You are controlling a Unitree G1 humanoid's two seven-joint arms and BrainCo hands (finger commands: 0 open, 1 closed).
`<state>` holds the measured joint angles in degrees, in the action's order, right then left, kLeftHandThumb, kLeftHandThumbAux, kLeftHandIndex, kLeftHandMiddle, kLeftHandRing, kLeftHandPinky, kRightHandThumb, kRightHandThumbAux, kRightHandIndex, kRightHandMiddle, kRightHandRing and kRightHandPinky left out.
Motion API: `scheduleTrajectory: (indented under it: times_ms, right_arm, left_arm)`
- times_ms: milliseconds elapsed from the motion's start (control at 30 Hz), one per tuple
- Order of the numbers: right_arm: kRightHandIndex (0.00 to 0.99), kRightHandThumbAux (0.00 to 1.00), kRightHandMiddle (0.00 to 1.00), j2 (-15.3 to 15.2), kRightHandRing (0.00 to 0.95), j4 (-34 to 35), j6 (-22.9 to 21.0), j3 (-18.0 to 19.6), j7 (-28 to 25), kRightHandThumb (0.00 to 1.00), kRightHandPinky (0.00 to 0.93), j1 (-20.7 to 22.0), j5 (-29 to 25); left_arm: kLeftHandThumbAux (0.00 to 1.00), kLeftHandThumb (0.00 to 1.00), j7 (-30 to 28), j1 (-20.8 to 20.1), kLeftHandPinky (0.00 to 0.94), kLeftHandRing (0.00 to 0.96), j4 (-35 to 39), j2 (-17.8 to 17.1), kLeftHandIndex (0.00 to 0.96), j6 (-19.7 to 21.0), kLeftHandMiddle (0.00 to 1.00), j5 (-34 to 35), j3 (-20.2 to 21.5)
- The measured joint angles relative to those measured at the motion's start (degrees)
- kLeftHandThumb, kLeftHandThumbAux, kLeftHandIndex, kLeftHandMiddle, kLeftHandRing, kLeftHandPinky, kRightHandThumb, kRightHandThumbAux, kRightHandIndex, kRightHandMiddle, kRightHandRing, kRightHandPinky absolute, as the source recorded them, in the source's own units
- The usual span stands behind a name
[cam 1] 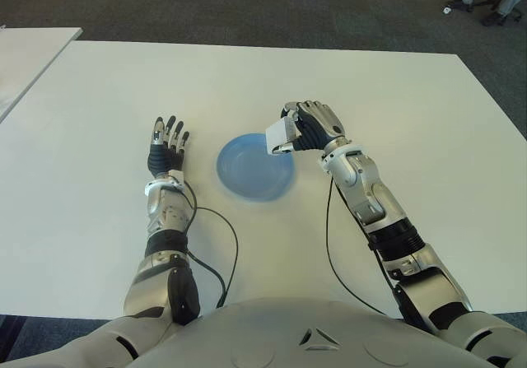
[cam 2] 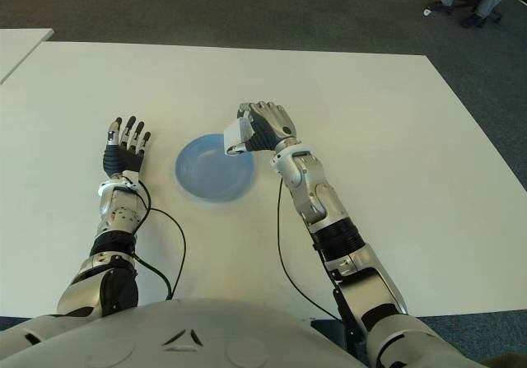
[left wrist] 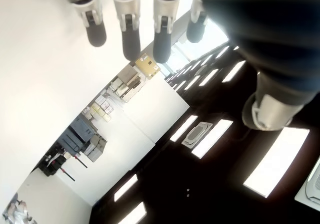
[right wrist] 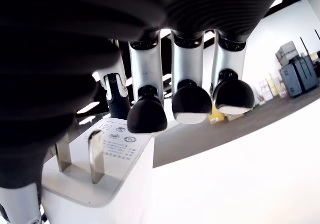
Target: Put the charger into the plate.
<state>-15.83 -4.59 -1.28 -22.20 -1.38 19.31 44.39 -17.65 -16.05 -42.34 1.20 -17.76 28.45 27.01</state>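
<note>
— Left hand point(cam 1: 167, 146) shows beside the plate point(cam 1: 247, 170), fingers straight, holding nothing?

— Yes. Right hand point(cam 1: 306, 127) hangs over the plate's rim, fingers curled around the white charger point(cam 1: 280, 136).

— So it's lifted and carried?

— Apparently; lowering and release remain.

At centre frame, a plain light-blue plate point(cam 1: 247, 170) is lying on a white, unpatterned counter point(cam 1: 395, 96). The right hand point(cam 1: 309, 128), showing black ribbed palm and silver-grey segments, is gripping a white charger point(cam 1: 281, 136) bearing small grey printed icons and silver prongs; its fingers point(right wrist: 190, 103) are silver with black tips. At left, the left hand point(cam 1: 166, 150) is appearing black and silver. Dark grey carpet point(cam 1: 247, 6) is filling the upper frame.
</note>
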Motion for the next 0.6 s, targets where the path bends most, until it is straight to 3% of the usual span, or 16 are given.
scheduleTrajectory:
  times_ms: [200, 600]
  right_arm:
    - [0.441, 0.707, 0.875, 1.0, 0.866, -1.78, 0.07, -0.44, 0.48, 0.75, 0.852, 0.58, -0.21]
    - [0.441, 0.707, 0.871, 2.38, 0.863, -6.07, 1.37, -1.62, 1.97, 0.75, 0.848, 0.88, -0.96]
  left_arm:
    - [0.514, 0.0, 1.47, 0.83, 0.071, 0.095, -1.1, -0.86, 0.05, -4.31, 0.117, -6.9, -3.67]
    - [0.515, 0.0, 3.03, 1.11, 0.074, 0.086, -2.2, -1.93, 0.044, -6.29, 0.109, -9.94, -5.67]
